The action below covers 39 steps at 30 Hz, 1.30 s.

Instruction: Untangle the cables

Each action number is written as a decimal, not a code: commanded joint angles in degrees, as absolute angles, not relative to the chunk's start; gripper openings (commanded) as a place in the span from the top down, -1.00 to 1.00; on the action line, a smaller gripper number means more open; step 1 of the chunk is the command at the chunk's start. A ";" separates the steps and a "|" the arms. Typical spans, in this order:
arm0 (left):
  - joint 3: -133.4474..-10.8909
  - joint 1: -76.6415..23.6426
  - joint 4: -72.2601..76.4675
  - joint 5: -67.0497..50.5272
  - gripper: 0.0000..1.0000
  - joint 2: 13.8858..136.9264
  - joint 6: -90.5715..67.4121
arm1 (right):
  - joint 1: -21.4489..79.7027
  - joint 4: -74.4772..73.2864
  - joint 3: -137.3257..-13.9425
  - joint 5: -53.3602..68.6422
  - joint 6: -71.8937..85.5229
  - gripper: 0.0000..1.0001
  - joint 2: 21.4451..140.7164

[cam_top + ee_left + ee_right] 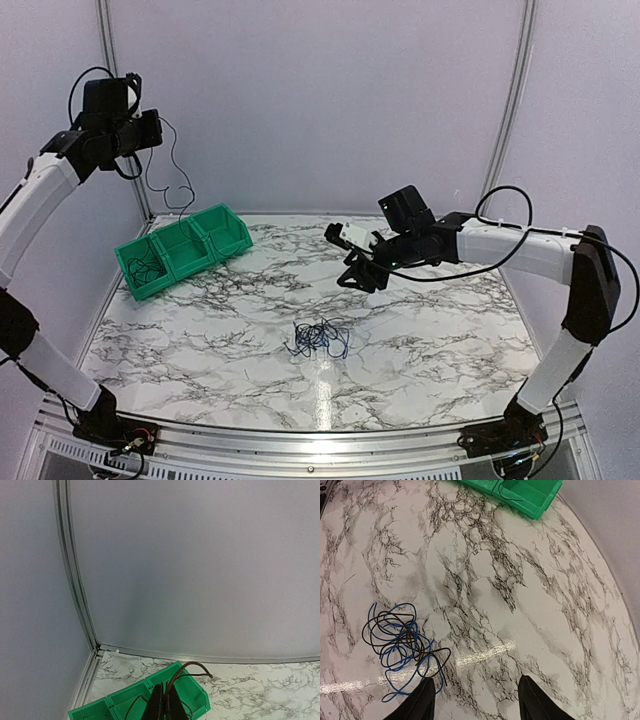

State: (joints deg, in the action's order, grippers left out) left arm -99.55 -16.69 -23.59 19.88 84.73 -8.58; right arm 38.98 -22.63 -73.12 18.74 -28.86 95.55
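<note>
A small knot of thin black and blue cables (320, 338) lies on the marble table, front of centre; it also shows in the right wrist view (400, 645). My left gripper (152, 130) is raised high at the far left, shut on one thin dark cable (172, 180) that hangs down towards the green bin (185, 248). In the left wrist view the shut fingers (165, 706) pinch that cable (192, 666), which loops above the bin (197, 700). My right gripper (358, 272) hovers open and empty above the table, behind and right of the knot; its fingertips (417, 705) frame bare marble.
The green bin has three compartments and stands at the table's back left; a thin dark wire (140, 270) lies in its left compartment. The bin's corner shows in the right wrist view (530, 495). White walls with metal rails (75, 580) enclose the table.
</note>
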 commanded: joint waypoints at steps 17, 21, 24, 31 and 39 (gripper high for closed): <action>-114.51 -12.04 -18.02 10.99 1.00 91.09 -7.28 | 38.70 -21.36 -72.84 18.36 -29.53 -0.14 96.44; -114.66 -12.04 -18.34 11.53 1.00 89.89 -7.29 | 38.76 -21.36 -72.93 18.37 -29.52 -0.14 96.97; -114.04 -11.97 -18.75 12.82 1.00 89.35 -5.66 | 38.73 -21.51 -72.92 18.51 -29.53 -0.14 97.50; -110.28 -11.36 -18.77 14.56 1.00 89.10 -3.76 | 38.70 -21.80 -73.21 18.87 -29.43 -0.14 98.00; -108.82 -9.71 -18.75 16.02 1.00 92.19 -2.30 | 38.73 -21.88 -73.17 18.94 -29.41 -0.14 98.09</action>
State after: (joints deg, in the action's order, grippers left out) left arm -109.58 -10.66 -19.57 14.33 90.89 -3.92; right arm 38.98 -22.33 -72.79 18.83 -29.06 97.60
